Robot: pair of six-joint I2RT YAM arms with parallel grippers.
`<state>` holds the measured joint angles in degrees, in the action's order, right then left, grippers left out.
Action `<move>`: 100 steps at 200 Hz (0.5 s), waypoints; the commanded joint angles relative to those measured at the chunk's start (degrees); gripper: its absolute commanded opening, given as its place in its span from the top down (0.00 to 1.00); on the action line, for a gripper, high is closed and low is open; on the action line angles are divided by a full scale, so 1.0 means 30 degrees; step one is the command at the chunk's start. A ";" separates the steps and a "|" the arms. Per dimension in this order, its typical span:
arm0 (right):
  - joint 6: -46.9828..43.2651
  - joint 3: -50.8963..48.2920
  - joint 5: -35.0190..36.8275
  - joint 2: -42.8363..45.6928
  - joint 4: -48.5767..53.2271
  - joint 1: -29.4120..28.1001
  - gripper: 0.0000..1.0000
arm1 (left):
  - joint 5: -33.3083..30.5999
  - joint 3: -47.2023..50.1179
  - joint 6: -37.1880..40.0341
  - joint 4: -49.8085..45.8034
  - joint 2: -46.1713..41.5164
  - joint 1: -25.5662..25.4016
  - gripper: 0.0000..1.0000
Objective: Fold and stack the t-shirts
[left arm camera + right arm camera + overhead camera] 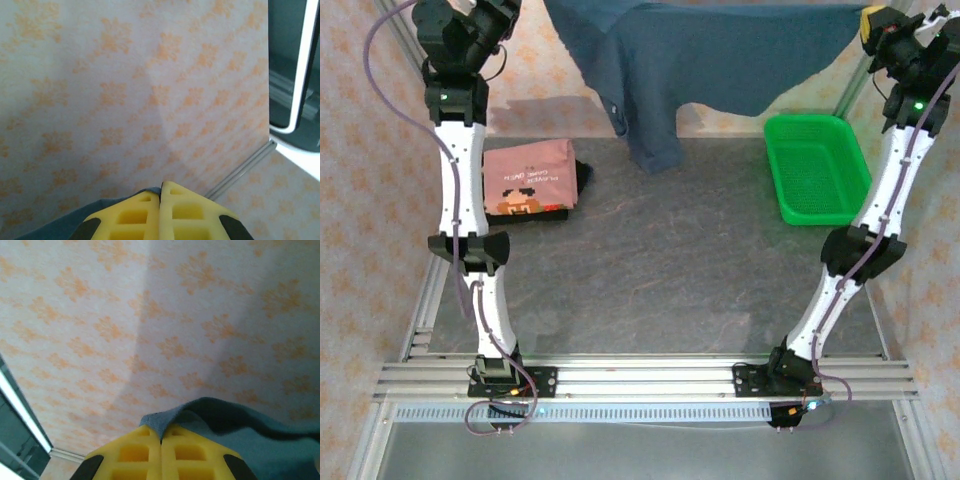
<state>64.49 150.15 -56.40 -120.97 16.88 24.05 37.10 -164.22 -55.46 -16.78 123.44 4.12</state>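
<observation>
Top external, left to right: one folded salmon-pink t-shirt (528, 178) on the worktop (650, 260), lying over one black t-shirt (583, 175); one slate-blue t-shirt (720, 55) hanging aloft, pinched at its ends by closed left gripper (161, 187) and closed right gripper (161, 434); one green basket (815, 170) at right.

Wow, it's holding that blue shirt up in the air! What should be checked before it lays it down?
1. Left fingers pinching the blue shirt: ok.
2. Right fingers pinching it: ok.
3. Shirt hanging flat between the arms: not ok, one part droops bunched.
4. Bare table in the middle: ok.
5. Pink shirt folded on the black one: ok.
6. Green basket apart from the drooping cloth: ok.
</observation>
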 commanded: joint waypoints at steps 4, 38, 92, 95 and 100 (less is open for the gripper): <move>-0.6424 -0.4562 0.0196 0.3999 0.6239 0.0480 1.00 | 0.0757 0.0744 0.5678 -0.7284 -0.2079 -0.0425 1.00; -0.8179 -1.8844 0.1388 1.0781 0.5098 0.0581 1.00 | -0.1810 1.5821 1.0146 -0.8399 -0.9580 -0.2792 1.00; -1.0346 -3.1136 0.5186 1.6217 0.7505 0.0572 1.00 | -0.6597 3.4353 0.9407 -0.8277 -1.8715 -0.2114 1.00; -1.0537 -3.1322 0.5512 1.6340 0.7824 0.0582 1.00 | -0.6944 3.4834 0.9420 -0.8692 -1.8911 -0.1971 1.00; -1.0844 -3.1670 0.6093 1.6507 0.8359 0.0577 1.00 | -0.7424 3.5633 0.9498 -0.9237 -1.9226 -0.1804 1.00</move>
<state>38.72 59.44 -46.52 -75.92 35.42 25.34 25.65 -66.13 -30.33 -37.74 71.83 -3.05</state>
